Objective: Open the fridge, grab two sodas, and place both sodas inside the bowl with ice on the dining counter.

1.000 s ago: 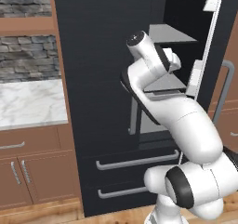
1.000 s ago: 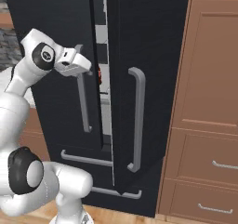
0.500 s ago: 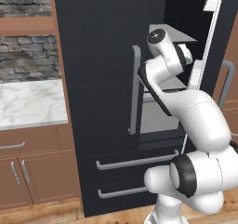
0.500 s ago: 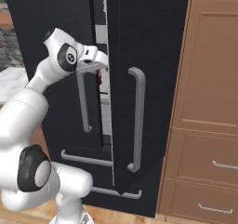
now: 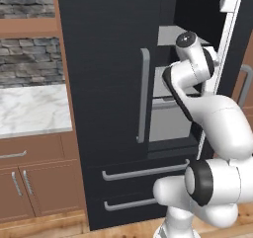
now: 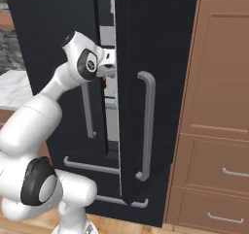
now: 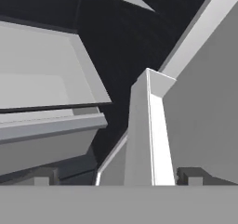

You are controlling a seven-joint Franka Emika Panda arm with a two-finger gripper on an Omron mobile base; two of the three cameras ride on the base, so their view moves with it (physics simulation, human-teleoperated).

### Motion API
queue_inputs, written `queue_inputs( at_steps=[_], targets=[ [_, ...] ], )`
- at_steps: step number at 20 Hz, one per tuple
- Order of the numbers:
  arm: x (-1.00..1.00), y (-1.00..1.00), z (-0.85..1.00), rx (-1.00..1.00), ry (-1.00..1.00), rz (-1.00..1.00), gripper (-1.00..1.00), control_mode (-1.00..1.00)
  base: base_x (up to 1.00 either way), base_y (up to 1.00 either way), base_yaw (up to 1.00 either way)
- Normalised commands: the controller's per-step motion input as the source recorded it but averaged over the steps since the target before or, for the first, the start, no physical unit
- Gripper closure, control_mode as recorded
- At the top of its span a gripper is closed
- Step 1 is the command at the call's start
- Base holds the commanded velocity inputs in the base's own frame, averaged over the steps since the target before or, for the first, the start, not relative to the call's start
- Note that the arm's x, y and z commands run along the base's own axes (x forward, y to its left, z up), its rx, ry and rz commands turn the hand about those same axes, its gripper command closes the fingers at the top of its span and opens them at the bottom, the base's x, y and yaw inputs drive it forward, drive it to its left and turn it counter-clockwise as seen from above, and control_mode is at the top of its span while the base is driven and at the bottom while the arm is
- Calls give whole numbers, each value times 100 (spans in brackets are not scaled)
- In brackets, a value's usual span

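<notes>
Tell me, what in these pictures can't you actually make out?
- Sodas: in the right base view the arm and the half-open right door cover most of the fridge gap; no bottle can be told.
- Shelf contents: in the hand view, grey shelves and a door bin show; what they carry is out of sight.
- Fingers: their tips barely clear the bottom edge, far apart.
- Fridge top: cut off in both base views.

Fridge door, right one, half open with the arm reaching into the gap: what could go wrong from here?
1. The right door is only partly open, and the arm fills the narrow gap; pushing deeper could jam its wrist against the door's edge.
2. The open pincer sits close to a white door bin and may snag on it.
3. The hand view shows shelves, no sodas, so reaching now is blind.
</notes>
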Motion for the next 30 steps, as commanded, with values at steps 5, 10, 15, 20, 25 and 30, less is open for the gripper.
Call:
queue_inputs(
  at_steps=[5,10,15,20,25,30],
  targets=[
    [-4,-64,19,-1,0,0,-100,-100,0,0,0],
    [-5,-68,18,-1,0,-1,-100,-100,0,0,0],
    [0,-78,4,0,0,0,-100,-100,0,0,0],
    [-3,-67,-9,1,0,-3,-100,-100,0,0,0],
    [0,-29,-17,0,0,0,-100,-100,0,0,0],
    [-8,1,-3,0,0,0,-100,-100,0,0,0]
  ],
)
